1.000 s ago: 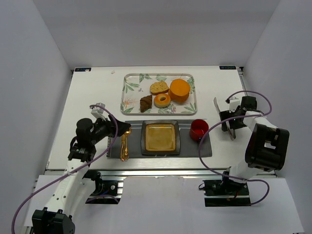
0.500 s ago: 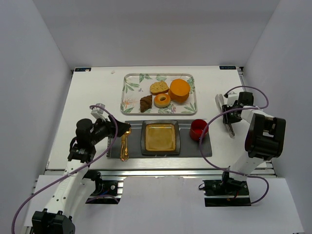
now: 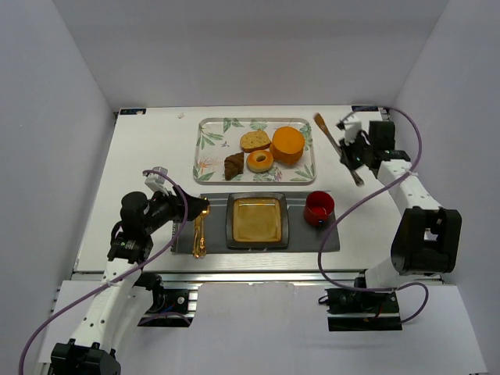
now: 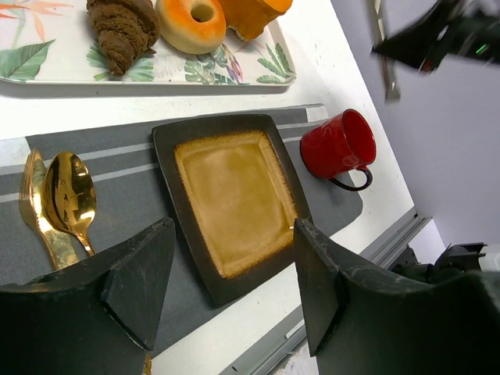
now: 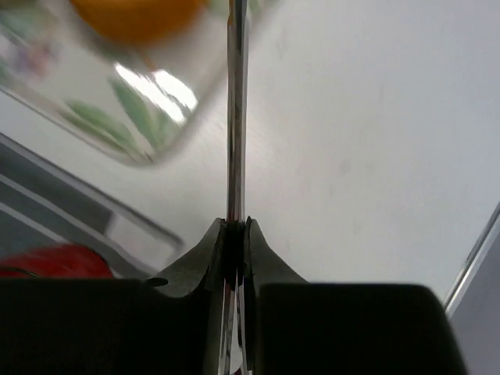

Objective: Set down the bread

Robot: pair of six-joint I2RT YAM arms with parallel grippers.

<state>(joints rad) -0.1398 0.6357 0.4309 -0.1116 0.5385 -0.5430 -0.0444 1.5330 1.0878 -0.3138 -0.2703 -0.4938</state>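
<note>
Here, the leaf-print tray (image 3: 203,156) holds the bread (image 3: 255,141) just beside the donut (image 3: 259,161); my left gripper (image 4: 230,242) hangs partly open near the square plate (image 4: 166,164). My right gripper (image 5: 234,223) pinches a thin metal utensil (image 5: 235,117): the reach is in hand; next, lower it to the slice.

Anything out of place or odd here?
Only the slim metal utensil: instead of lying on the placemat with the fork and spoon, it is pinched in the right hand, slanting beside the tray. Nothing is spilled or damaged.

No legible text or numbers, small corner stickers (image 3: 364,108) too tiny to read
</note>
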